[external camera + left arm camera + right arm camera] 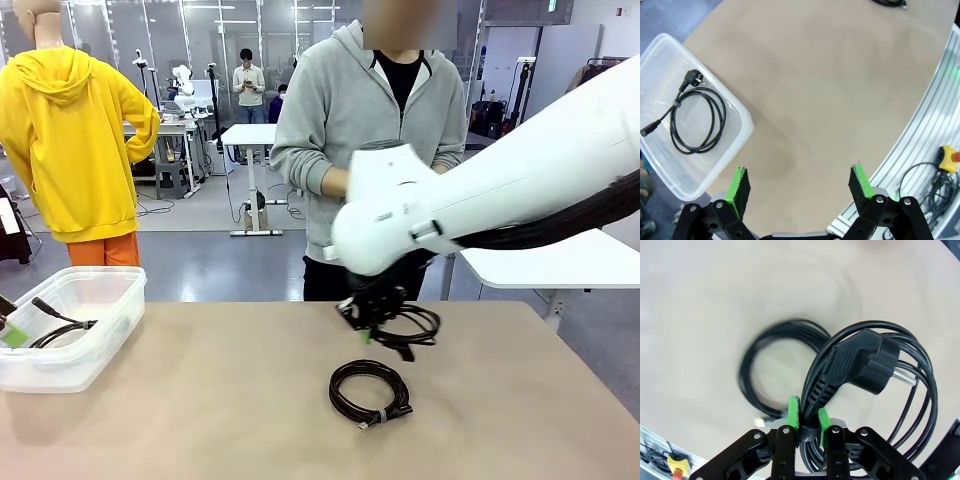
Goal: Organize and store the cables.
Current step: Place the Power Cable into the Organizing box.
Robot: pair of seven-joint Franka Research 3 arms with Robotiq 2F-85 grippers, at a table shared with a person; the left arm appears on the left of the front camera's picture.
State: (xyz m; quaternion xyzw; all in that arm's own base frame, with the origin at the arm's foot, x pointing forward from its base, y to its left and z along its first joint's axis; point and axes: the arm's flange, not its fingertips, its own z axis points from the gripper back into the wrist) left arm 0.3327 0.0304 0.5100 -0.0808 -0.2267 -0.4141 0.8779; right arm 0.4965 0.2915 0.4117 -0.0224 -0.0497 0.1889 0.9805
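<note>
My right jaws were clamped tight on a coiled black cable [865, 360] with a plug, just above the tan table [200, 400], near a second coil [370, 392] lying there. My left jaws stood wide open and empty near a clear bin [746, 125] holding a third cable [697, 120]; a grey-hooded person [340, 110] stood opposite.

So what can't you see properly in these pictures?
- Front view: the white right arm covers most of the right claw, so its hold on the cable is hard to see.
- Right wrist view: the loose coil is blurred, so its ends are unclear.
- Left wrist view: the top edge cuts off a far cable.
</note>
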